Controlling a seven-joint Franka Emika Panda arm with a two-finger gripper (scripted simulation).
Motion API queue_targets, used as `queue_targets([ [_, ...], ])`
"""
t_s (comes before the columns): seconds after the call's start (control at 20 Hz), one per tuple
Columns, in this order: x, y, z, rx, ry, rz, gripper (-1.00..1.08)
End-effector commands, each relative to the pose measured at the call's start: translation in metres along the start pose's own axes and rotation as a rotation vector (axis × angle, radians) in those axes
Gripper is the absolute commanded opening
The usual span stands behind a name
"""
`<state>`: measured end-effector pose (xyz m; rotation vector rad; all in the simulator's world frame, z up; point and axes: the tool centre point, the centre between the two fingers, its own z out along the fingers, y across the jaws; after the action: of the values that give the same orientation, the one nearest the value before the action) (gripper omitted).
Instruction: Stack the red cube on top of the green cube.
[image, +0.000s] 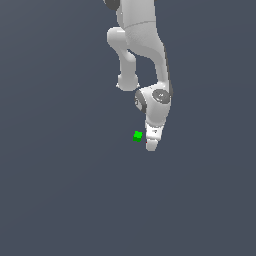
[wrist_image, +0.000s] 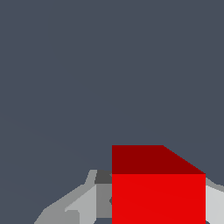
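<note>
Low over the grey tabletop (image: 60, 200), the white arm's tool (image: 152, 145) points down, its fingers (wrist_image: 83, 201) flanking the red cube (wrist_image: 158, 192), apparently gripping it. Just beside the tool, on the exterior view's left, sits the green cube (image: 138, 136), apart from it.

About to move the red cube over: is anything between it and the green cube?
Nothing visible. The red cube sits between the gripper fingers; the green cube lies just beside, toward the exterior view's left, on bare floor.
</note>
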<state>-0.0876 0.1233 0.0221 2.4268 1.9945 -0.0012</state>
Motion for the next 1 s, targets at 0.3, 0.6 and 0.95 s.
queue_targets([
  [0.3,0.000,0.000,-0.030,-0.001,0.000,-0.001,-1.00],
  [0.6,0.000,-0.001,-0.069,0.000,0.000,-0.001,-1.00],
  [0.95,0.000,0.000,-0.095,0.000,0.001,0.000,-1.00],
])
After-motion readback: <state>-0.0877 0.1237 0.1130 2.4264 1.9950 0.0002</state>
